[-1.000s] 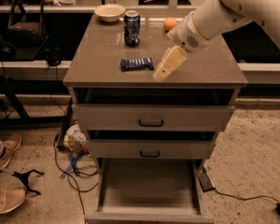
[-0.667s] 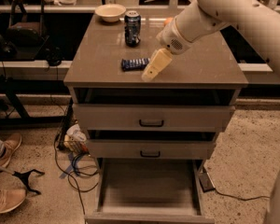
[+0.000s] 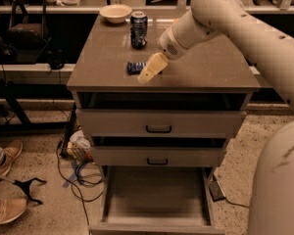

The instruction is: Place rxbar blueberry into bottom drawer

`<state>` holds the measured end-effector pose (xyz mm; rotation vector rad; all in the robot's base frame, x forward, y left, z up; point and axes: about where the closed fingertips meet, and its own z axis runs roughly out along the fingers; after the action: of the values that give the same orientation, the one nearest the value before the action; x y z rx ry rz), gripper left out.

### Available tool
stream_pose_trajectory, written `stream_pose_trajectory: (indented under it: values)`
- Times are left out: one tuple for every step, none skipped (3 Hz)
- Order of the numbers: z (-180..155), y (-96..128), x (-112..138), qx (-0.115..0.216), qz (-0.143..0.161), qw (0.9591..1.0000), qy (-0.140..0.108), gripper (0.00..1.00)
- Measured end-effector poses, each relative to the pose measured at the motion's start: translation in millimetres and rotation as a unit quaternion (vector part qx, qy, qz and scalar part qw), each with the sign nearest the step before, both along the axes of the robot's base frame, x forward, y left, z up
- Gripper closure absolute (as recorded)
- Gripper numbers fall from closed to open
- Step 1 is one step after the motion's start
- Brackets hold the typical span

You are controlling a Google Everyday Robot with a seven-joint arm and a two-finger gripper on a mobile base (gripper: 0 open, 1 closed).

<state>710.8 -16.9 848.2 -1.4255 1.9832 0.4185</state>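
Observation:
The rxbar blueberry [image 3: 134, 67], a small flat dark blue bar, lies on the cabinet top [image 3: 103, 58] near its front edge, partly hidden by my gripper. My gripper [image 3: 148, 73], pale yellow, hangs just over the bar's right end, pointing down and left. The bottom drawer [image 3: 156, 198] is pulled out below, its bare floor showing.
An upright dark blue soda can [image 3: 138, 30] and a pale bowl [image 3: 115, 12] stand at the back of the cabinet top. The two upper drawers [image 3: 159, 125] with black handles are slightly ajar. Cables [image 3: 81, 173] and shoes [image 3: 7, 153] lie on the floor at left.
My arm and gripper have moved left across the cabinet top, from right of the bar to directly over its right end. The bar has not moved.

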Motion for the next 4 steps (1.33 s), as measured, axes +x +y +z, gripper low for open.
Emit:
stream_pose_trajectory:
  values:
    - [-14, 3, 12, 0.01, -0.01, 0.9998, 0.015, 0.0]
    - [-26, 10, 22, 0.016, -0.009, 0.9994, 0.029, 0.0]
    - [-30, 15, 26, 0.019, -0.005, 0.9992, 0.035, 0.2]
    - [-33, 17, 28, 0.02, -0.004, 0.999, 0.04, 0.43]
